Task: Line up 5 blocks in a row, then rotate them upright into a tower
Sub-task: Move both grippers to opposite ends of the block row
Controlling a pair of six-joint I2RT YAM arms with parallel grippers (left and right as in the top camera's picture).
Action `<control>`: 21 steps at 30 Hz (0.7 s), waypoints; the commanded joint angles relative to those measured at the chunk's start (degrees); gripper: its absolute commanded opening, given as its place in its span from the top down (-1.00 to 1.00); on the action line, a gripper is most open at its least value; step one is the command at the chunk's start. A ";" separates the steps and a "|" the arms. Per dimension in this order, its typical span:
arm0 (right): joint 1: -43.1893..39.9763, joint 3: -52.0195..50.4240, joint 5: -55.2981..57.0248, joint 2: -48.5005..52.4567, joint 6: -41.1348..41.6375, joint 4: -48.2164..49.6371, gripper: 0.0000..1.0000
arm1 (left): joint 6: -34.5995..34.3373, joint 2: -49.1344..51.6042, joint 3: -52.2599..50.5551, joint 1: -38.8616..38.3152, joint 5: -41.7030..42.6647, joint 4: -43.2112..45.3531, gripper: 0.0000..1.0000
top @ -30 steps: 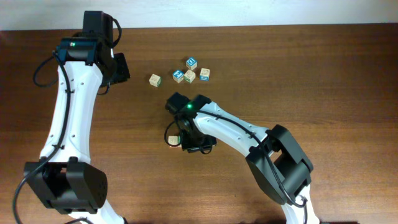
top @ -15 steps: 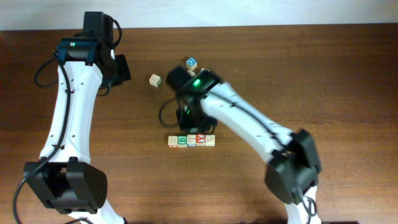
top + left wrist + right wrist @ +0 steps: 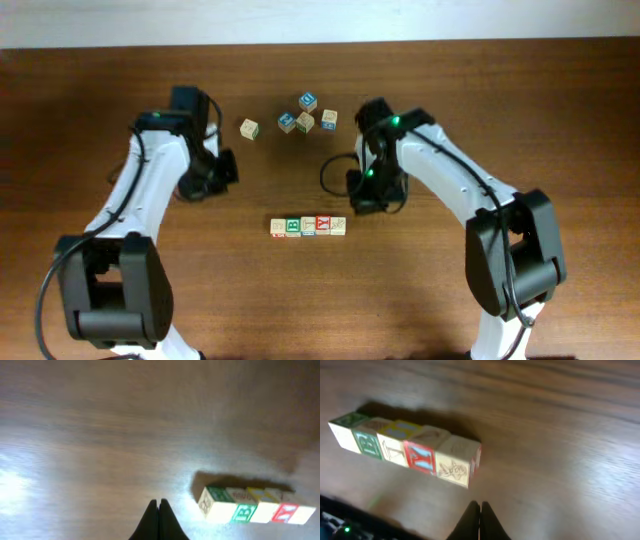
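On the dark wood table (image 3: 560, 120), take the row of 5 blocks (image 3: 308, 227) as your landmark. It lies as 1 straight line near the middle, the cubes touching face to face.

The left arm (image 3: 140, 200) comes in on the row's left and the right arm (image 3: 450, 180) on its right. Both end on the row's far side, away from the arm bases.

The left gripper (image 3: 215, 172) sits well left of the row and beyond it. Its wrist view shows the fingers pinched to 1 point with nothing between them, and the row lies ahead to the right. The right gripper (image 3: 368, 195) hangs near the row's right end, just beyond it, likewise clenched and empty.

Neither hand touches the row, so you hold nothing now. I judge that closed tips suit this job: a narrow point can nudge 1 end of the line without snagging a neighbour. Tips set off opposite ends would let you swing the row as a unit.

Farther beyond the row sit the loose cubes (image 3: 305, 122): 4 clustered, 3 of them blue-faced, and 1 alone to their left. Leave those.

Within the row, the green B (image 3: 370, 444) is 2nd from the left, the I (image 3: 394, 451) 3rd and the red Y (image 3: 422, 459) 4th.
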 commanded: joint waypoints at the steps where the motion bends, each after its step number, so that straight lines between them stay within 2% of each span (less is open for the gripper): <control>1: -1.33 -5.09 -7.78 -1.46 -0.94 4.31 0.91 | 1.73 -0.66 -5.60 -1.36 3.52 2.71 1.00; 4: -3.87 -13.03 -9.11 -7.58 -0.44 10.88 0.91 | 1.75 -0.63 -12.50 -1.31 5.73 7.58 1.00; 7: -11.17 -21.16 -15.17 -14.93 -1.90 16.33 0.91 | 1.81 -0.61 -14.21 -1.49 9.92 12.20 1.00; 10: -13.94 -28.48 -27.63 -14.12 -0.28 29.97 0.91 | 1.79 -0.61 -14.38 -2.84 9.94 14.69 1.00; 12: -12.26 -30.60 -28.00 -12.61 4.85 36.70 0.91 | 1.77 -0.55 -14.47 -4.11 10.88 15.78 1.00; 16: -8.79 -30.75 -21.68 -11.91 10.75 38.47 0.92 | 0.42 -0.55 -14.58 -5.33 12.00 16.24 1.00; 21: -8.66 -31.67 -17.79 -11.89 12.07 38.49 0.91 | -2.16 -0.55 -15.89 -5.31 11.98 16.17 1.00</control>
